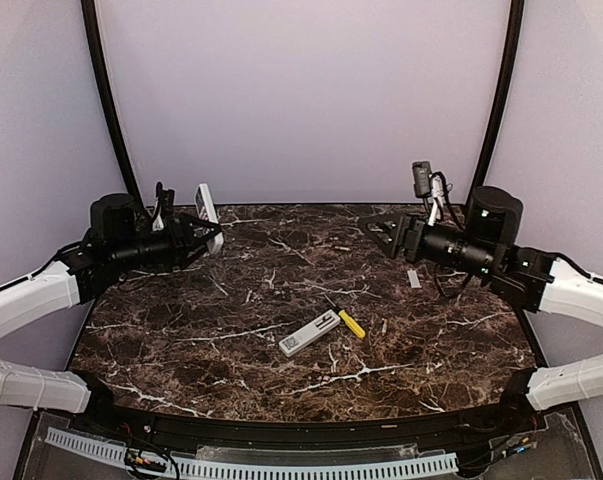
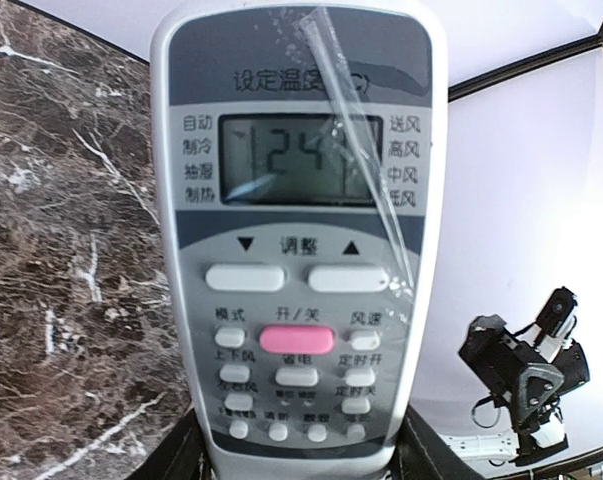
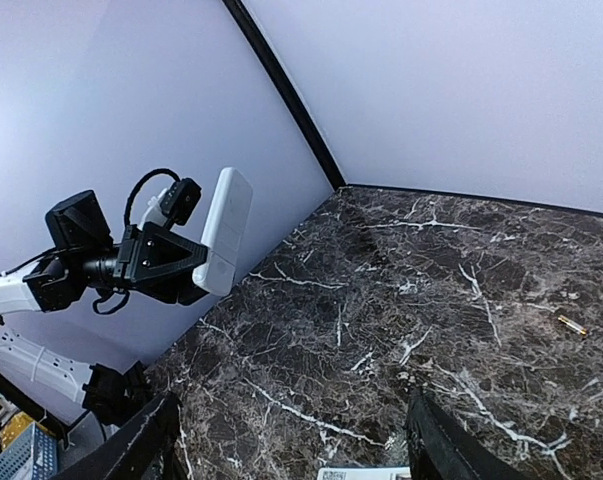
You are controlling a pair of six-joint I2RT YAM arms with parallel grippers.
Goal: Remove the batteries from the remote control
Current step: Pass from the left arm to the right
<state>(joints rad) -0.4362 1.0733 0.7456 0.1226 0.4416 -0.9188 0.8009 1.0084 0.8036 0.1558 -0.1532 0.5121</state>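
My left gripper (image 1: 205, 233) is shut on the lower end of a white remote control (image 1: 207, 203) and holds it upright above the table's far left corner. In the left wrist view the remote (image 2: 299, 200) faces the camera, its display reads 24, and the fingers (image 2: 176, 450) clamp its sides. The right wrist view shows its plain back (image 3: 224, 240). My right gripper (image 1: 383, 236) is open and empty above the far right of the table, its fingers (image 3: 146, 448) wide apart. A thin gold-red cylinder (image 3: 571, 324) lies on the table; I cannot tell whether it is a battery.
A white oblong piece with a label (image 1: 309, 333) and a yellow-handled screwdriver (image 1: 349, 322) lie mid-table. A small pale piece (image 1: 413, 278) lies below the right gripper. The marble table (image 1: 231, 370) has walls close behind it.
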